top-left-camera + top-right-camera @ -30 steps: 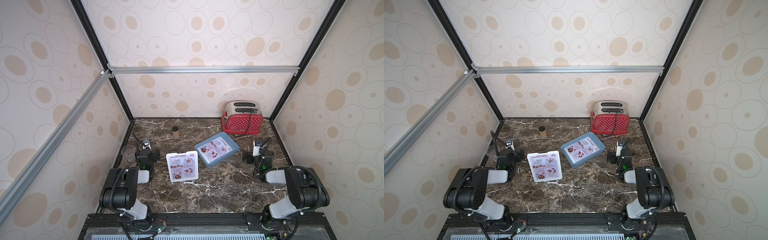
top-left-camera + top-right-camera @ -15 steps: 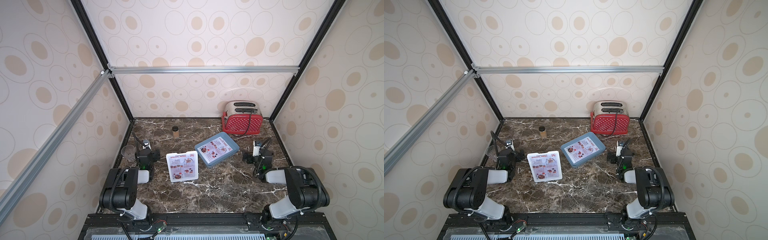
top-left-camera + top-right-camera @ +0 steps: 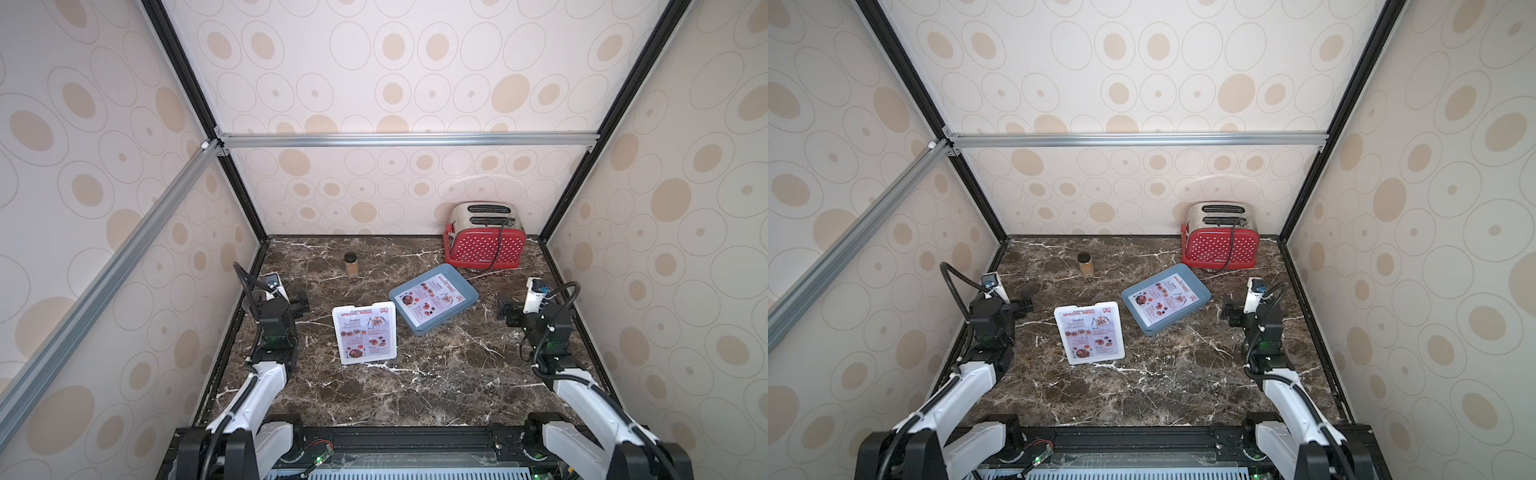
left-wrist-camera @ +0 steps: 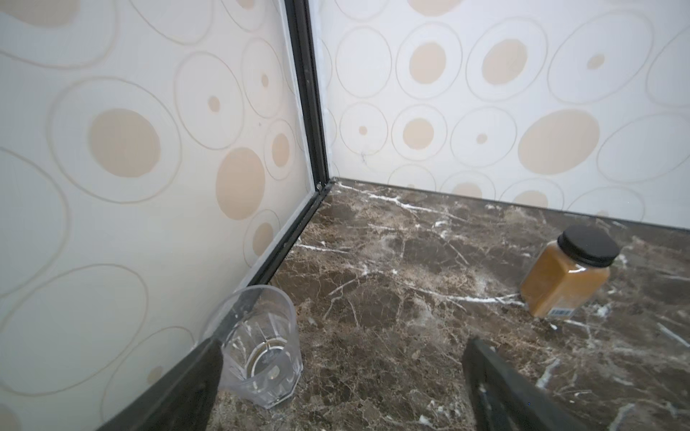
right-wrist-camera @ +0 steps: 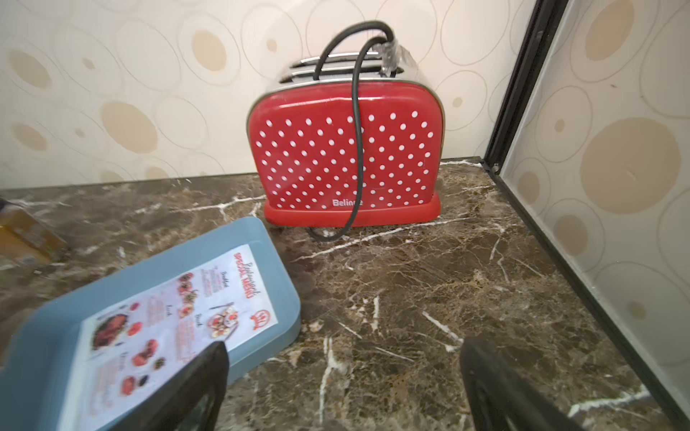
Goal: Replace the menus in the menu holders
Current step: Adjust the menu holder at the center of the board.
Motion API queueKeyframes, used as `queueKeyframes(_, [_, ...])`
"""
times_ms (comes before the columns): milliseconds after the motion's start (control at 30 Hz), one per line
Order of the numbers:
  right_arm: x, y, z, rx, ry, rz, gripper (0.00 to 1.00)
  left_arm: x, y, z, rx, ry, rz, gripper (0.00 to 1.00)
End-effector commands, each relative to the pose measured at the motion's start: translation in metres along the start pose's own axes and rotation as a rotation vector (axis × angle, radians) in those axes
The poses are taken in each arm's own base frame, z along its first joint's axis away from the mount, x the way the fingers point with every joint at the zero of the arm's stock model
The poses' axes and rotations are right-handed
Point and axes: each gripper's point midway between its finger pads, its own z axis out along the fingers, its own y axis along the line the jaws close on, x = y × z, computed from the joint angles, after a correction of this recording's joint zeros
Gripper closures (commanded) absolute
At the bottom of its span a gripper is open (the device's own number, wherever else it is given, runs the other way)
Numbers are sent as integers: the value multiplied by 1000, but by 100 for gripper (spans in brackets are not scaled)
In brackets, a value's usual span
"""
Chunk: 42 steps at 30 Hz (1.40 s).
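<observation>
A: In both top views?
B: Both grippers are spread. The holder [image 3: 370,360], menu [image 3: 365,336] inside, stands to the left gripper's [image 3: 300,300] right. The tray menu [image 3: 432,297] lies to the right gripper's [image 3: 503,312] left.
A: Left wrist?
B: Fingers [image 4: 194,392] apart, glass [image 4: 261,347] beside one.
A: Right wrist?
B: Fingers [image 5: 198,384] apart, tray menu [image 5: 179,317] beside one.

Menu [image 5: 179,317] in blue tray [image 5: 270,261], toaster [image 5: 336,149] beyond
</observation>
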Motion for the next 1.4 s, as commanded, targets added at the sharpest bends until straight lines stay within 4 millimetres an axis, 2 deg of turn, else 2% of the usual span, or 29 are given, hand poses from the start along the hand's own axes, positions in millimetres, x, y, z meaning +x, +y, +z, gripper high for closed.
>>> queueKeyframes(0, [27, 13, -23, -54, 170, 109, 6, 4, 8, -22, -5, 121, -62, 1])
queueKeyframes(100, [26, 33, -39, -142, 220, 155, 8, -4, 4, -41, 44, 174, -144, 1])
queueKeyframes(200, [24, 64, -51, -257, 262, 131, 10, -10, -6, -57, 118, 221, -223, 1])
queueKeyframes(300, [23, 108, -59, -407, 292, 42, 11, -15, -17, -70, 187, 267, -298, 1])
queueKeyframes(400, [26, 161, -66, -576, 302, -98, 11, -18, -24, -80, 235, 307, -351, 1])
queueKeyframes(567, [31, 240, -60, -817, 288, -261, 12, -17, -38, -98, 314, 400, -429, 1])
queueKeyframes(733, [41, 300, -43, -974, 315, -306, 11, -11, -46, -121, 376, 491, -474, 6])
queueKeyframes(900, [41, 331, -27, -1056, 298, -265, 11, 2, -41, -146, 383, 548, -501, 13])
queueKeyframes(1033, [42, 355, -32, -1170, 316, -221, 11, 17, -36, -160, 367, 586, -520, 18])
queueKeyframes(1200, [48, 359, -43, -1228, 324, -224, 12, 37, -43, -161, 383, 657, -523, 22])
queueKeyframes(1367, [51, 361, -51, -1268, 330, -237, 14, 40, -59, -150, 432, 684, -523, 25])
